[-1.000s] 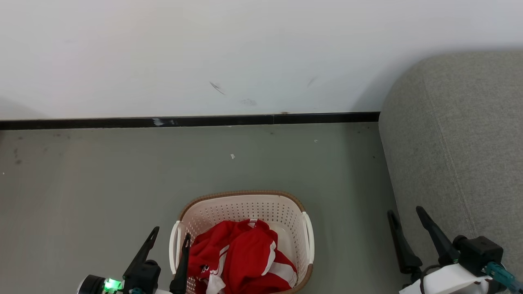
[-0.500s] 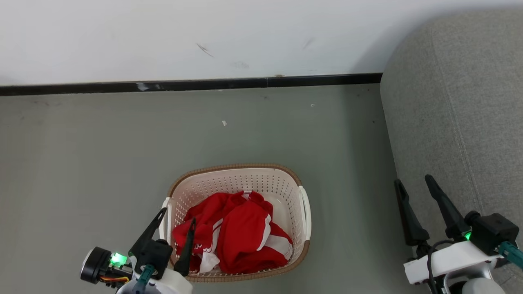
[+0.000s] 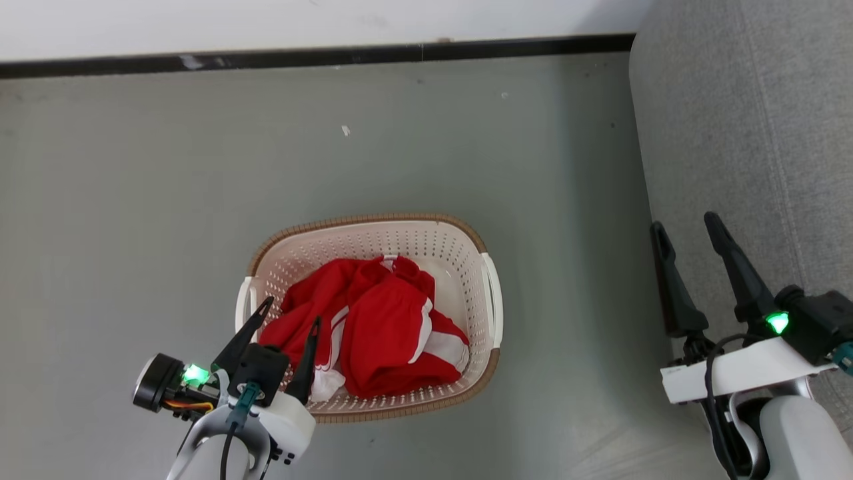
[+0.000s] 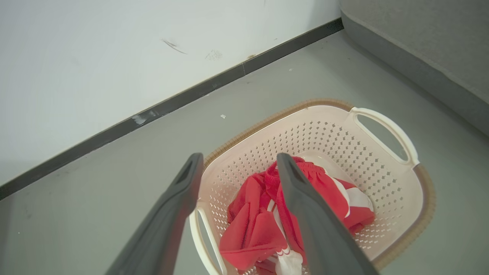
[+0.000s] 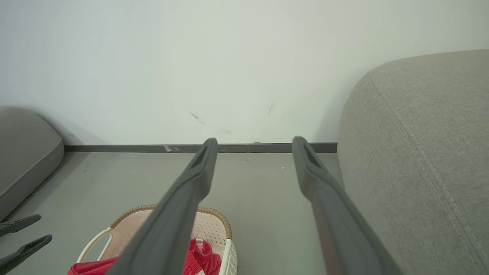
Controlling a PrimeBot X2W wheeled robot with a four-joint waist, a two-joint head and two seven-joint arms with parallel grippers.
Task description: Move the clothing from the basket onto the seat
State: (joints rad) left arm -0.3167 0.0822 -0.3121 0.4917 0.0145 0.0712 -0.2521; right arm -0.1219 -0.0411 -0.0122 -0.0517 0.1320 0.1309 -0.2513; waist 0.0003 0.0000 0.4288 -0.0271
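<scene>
Zero garments moved so far. The clothing [image 3: 373,320] lies bunched in the basket [image 3: 373,221], which stands on the floor [image 3: 133,167]. The seat [image 3: 746,133] to the right is bare where it shows.

The left gripper [image 3: 292,311] hangs over the basket's near-left corner, fingers spread wide. One tip is by the left handle, the other over the red cloth. Nothing is pinched; can't tell if a tip touches the fabric. The right gripper [image 3: 684,222] is also spread and empty, at the seat's edge, well apart from the basket.

Left to do, by my read: everything. Dip into the pile, grab, carry across, release, probably more than once.

Versus a second ago:
- **View:** the whole head view slid. The wall [image 3: 266,20] filled the upper part and is now a thin strip, and the basket sits higher and fully in frame. That's the camera tilting down, not the basket moving.
- **Arms:** more of both forearms show.
- **Left gripper:** relative to the basket it looks slightly further in. The outer tip was outside the left handle and is now just inside.
- **Unchanged:** finger spread and the shape of the heap.
</scene>
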